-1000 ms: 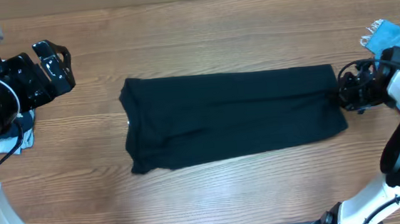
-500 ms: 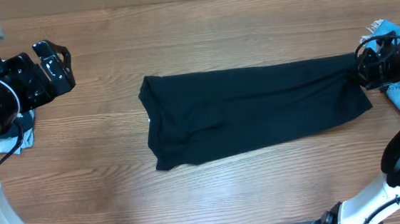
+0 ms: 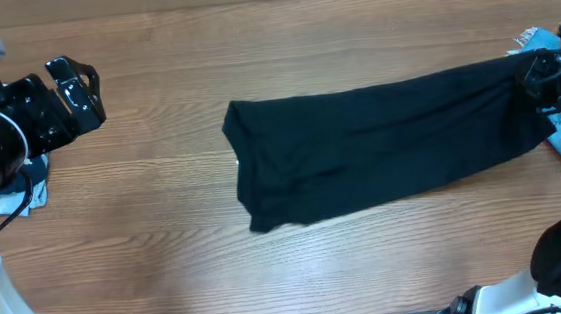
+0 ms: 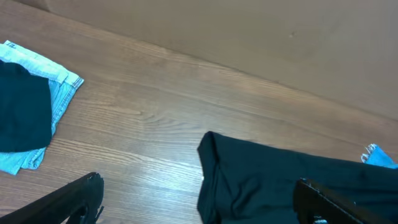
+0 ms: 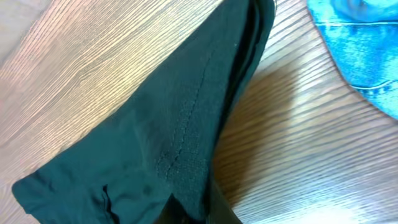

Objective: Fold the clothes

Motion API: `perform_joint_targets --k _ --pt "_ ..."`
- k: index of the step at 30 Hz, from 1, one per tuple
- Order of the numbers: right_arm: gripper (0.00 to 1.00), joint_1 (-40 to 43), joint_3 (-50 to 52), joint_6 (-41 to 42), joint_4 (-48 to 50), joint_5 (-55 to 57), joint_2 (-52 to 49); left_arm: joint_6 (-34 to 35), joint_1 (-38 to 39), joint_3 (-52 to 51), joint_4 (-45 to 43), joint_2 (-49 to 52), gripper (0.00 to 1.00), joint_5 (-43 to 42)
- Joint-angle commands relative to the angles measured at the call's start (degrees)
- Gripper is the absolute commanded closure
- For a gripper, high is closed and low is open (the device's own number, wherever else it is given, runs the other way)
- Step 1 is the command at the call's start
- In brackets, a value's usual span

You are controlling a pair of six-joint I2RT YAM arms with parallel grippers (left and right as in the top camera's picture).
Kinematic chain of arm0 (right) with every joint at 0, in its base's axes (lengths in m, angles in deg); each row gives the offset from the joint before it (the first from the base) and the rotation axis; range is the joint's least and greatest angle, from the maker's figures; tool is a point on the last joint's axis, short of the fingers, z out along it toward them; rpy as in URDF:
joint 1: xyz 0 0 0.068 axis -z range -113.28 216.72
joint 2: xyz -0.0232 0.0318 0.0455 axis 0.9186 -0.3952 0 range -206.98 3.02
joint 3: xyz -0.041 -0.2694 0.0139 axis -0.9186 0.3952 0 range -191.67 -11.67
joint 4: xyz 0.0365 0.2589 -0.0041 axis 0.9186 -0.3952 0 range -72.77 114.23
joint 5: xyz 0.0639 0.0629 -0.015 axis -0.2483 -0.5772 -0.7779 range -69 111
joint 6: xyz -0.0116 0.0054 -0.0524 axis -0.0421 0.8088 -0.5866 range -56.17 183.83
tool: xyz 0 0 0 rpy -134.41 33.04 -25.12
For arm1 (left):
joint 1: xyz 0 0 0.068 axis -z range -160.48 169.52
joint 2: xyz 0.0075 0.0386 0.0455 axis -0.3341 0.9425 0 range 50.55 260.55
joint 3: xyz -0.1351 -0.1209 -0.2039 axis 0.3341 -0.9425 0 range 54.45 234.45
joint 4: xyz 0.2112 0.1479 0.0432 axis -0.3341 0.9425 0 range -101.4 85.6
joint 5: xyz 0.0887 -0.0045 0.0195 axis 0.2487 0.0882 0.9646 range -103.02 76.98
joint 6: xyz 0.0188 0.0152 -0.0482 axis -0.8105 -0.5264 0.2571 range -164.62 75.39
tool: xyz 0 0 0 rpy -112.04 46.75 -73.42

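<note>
Dragging the black garment (image 3: 390,148) rightward by its pinched end, the right gripper (image 3: 538,81) likely repositioned it for folding; the left gripper (image 3: 77,91) idled, jaws spread.

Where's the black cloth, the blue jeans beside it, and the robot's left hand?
black cloth (image 3: 380,149), overhead view, middle of the fabric
blue jeans (image 5: 360,56), right wrist view, on the denim
left hand (image 3: 77,90), overhead view, between its fingertips

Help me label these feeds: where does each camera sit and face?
Overhead: above the table, looking straight down on the black garment; arms at both sides.
Left wrist: on the left arm, facing across the table at the garment's end; open jaws at bottom corners.
Right wrist: close above the gripped garment; jaws barely show.
All share the garment.
</note>
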Motion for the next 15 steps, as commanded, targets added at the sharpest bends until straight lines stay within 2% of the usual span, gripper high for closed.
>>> perform_joint_targets --k 1,6,15 --pt "0.96 -0.63 -1.68 -0.63 -0.37 1.4 0.92 -0.7 0.15 0.17 -0.09 0.02 0.0 -0.63" --pt "0.96 -4.26 -1.88 -0.63 -1.77 1.36 1.55 -0.68 0.15 0.17 -0.09 0.02 0.0 -0.63" --pt "0.96 -20.41 -1.86 0.07 -4.46 1.4 1.88 -0.68 0.15 0.17 -0.09 0.02 0.0 -0.63"
